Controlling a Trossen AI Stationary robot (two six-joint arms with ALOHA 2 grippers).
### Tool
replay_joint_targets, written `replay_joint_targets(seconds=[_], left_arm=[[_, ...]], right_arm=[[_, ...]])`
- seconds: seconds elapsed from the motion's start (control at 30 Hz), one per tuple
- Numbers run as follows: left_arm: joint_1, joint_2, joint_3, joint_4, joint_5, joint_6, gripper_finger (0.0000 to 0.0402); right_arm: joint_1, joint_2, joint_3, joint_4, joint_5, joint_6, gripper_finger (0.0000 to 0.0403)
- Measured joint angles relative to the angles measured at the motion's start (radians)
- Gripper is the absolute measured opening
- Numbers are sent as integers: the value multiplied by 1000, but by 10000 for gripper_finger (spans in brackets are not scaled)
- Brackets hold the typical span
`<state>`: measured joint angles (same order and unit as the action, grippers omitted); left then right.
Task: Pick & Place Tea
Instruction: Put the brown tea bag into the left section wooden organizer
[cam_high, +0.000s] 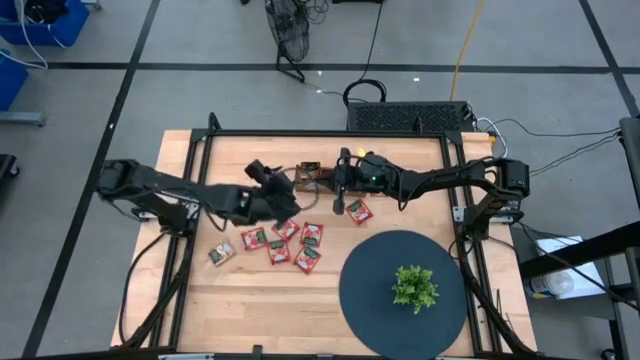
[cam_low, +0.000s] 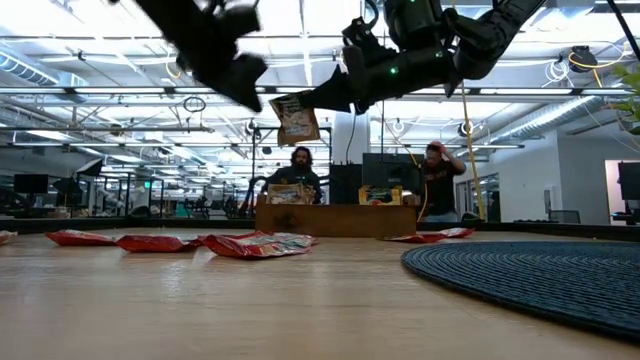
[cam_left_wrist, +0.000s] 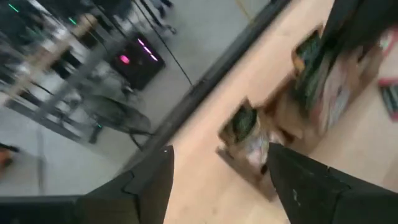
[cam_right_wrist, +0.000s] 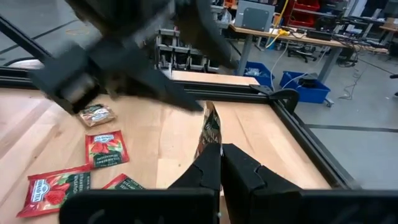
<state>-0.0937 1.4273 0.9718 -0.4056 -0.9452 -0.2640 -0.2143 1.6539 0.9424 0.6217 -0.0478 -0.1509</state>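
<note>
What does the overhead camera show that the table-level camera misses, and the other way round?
Only the overhead view shows the whole small green plant on the dark round mat and the pale sachet lying apart from the red ones. Only the table-level view shows two people in the room behind. Both show the red sachets on the table and the right hand holding a sachet aloft.

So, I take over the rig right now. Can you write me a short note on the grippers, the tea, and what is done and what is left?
Left gripper: open, empty, above the table beside the wooden tray.
Right gripper: shut on one held sachet, lifted in the air near the tray.
Done: at least two tray sachets stand in the tray.
Left: place the held sachet, then the eight loose sachets lying flat on the table, six in front of the left gripper and two by the right.
</note>
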Motion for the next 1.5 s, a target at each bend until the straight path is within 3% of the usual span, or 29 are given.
replay_joint_targets(seconds=[0.13, 0.37, 0.57, 0.9, 1.2, 1.5], left_arm=[[66, -79, -162, 203, 94, 54, 247], [150, -192, -403, 755, 502, 183, 246], [195, -212, -491, 1015, 749, 171, 246], [197, -154, -491, 1069, 762, 119, 246], [194, -95, -485, 1190, 849, 76, 246], [194, -37, -486, 1281, 851, 97, 246]], right_arm=[[-1, 1, -7, 19, 4, 0, 0], [0, 2, -105, 197, -1, 39, 0], [11, 43, -142, 302, -6, 78, 0], [49, 82, -139, 426, -34, 80, 0], [52, 85, -138, 429, -58, 86, 0], [52, 85, -138, 422, -57, 87, 0]])
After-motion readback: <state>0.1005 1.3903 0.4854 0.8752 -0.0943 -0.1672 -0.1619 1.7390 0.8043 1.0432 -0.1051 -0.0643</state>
